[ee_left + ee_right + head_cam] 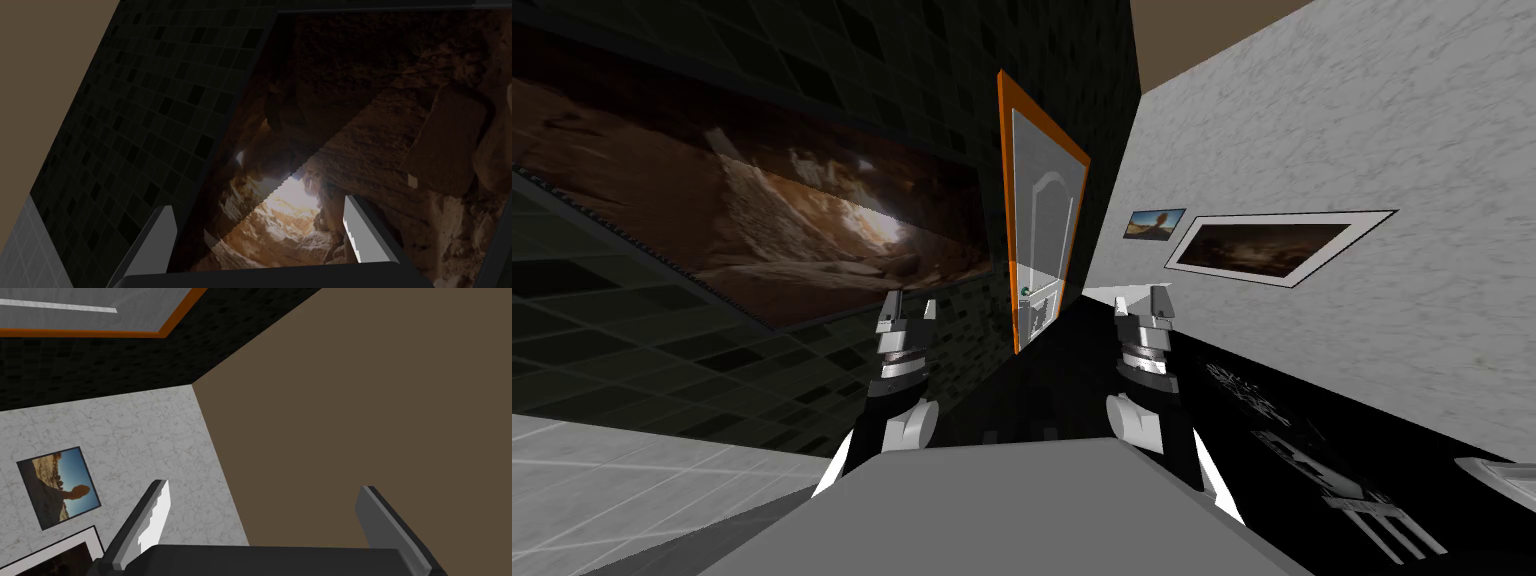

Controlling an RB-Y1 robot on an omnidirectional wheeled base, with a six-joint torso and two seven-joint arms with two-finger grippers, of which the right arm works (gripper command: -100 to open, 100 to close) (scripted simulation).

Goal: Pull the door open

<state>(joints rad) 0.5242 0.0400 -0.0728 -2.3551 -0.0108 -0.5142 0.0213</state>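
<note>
The door [1045, 225] — pale grey, arch-panelled, orange-framed — stands ahead between a dark tiled wall [842, 60] and a marbled white wall [1312, 130], with a small round knob [1025, 291] low down. The left gripper [905, 312] and right gripper [1142, 303] are raised short of it — thin blade fingers parted, holding nothing.

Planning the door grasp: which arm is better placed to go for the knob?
Right, marginally. Right gripper and left gripper are both open, well short of the knob on the door. But the right wrist view catches its orange frame; the left one faces a cave picture.
</note>
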